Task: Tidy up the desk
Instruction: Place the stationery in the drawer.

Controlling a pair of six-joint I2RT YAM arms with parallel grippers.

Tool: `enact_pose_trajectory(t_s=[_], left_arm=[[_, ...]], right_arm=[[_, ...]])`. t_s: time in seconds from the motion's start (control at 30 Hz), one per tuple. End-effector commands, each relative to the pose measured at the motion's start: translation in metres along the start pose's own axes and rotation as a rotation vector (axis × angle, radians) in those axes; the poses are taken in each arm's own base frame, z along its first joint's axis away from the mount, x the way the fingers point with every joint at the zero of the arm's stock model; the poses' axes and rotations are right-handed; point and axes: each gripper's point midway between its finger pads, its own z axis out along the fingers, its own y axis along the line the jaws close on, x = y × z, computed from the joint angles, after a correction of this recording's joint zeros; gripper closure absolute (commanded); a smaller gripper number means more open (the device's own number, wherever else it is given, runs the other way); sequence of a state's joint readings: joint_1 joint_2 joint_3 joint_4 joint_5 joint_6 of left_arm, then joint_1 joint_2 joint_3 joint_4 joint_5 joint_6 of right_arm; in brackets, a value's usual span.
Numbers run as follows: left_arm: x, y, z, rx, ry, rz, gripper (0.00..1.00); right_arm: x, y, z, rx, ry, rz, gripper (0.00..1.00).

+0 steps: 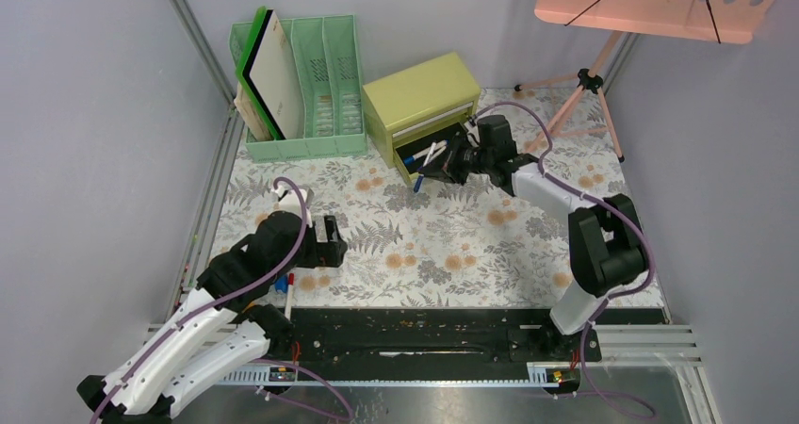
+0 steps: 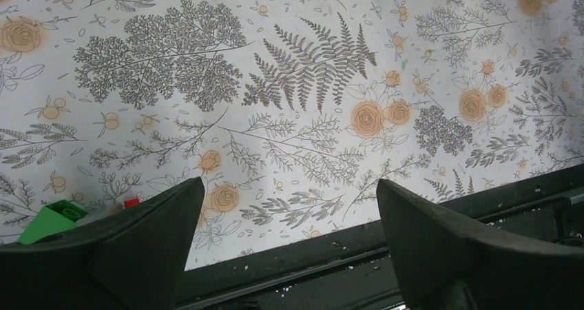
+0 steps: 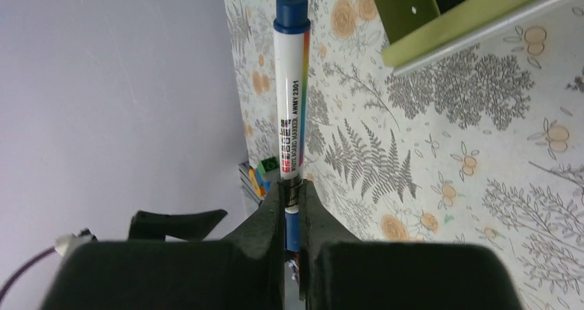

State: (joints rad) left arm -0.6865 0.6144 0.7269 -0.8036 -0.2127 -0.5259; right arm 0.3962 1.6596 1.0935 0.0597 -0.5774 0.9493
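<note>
Well short of the drawer chest (image 1: 419, 89), the left pincer (image 2: 289, 193) is held wide open, empty, above the fern-printed worktop (image 1: 452, 236) carrying that chest; possibly a green brick (image 2: 48, 220) lies beside it. At the chest's drawer, a blue-capped marker (image 3: 292, 83) is gripped by the right pincer (image 3: 293, 196).

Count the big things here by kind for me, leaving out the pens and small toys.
Robot arms: 2 (left arm, right arm)
Green file rack: 1
Yellow-green drawer chest: 1
Pink stand on a tripod: 1
Total: 5
</note>
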Motion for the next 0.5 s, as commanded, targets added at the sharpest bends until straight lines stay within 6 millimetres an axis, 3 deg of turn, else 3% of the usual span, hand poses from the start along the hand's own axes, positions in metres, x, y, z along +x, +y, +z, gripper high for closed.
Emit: enact_pose_trajectory(t_s=[0.0,0.13,0.47], left_arm=[[-0.021,-0.001,-0.013,0.005,-0.088,-0.03,0.01],[-0.024,-0.001,-0.017,0.015,-0.112,-0.039,0.01],[-0.028,-0.004,-0.024,0.058,-0.157,-0.05,0.01]], right_arm=[[-0.03,0.034,0.006,-0.087,-0.029,0.016,1.0],[-0.049,0.038,0.014,-0.078,-0.074,0.036,1.0],[-0.092,0.008,0.028,-0.038,-0.195,0.143,1.0]])
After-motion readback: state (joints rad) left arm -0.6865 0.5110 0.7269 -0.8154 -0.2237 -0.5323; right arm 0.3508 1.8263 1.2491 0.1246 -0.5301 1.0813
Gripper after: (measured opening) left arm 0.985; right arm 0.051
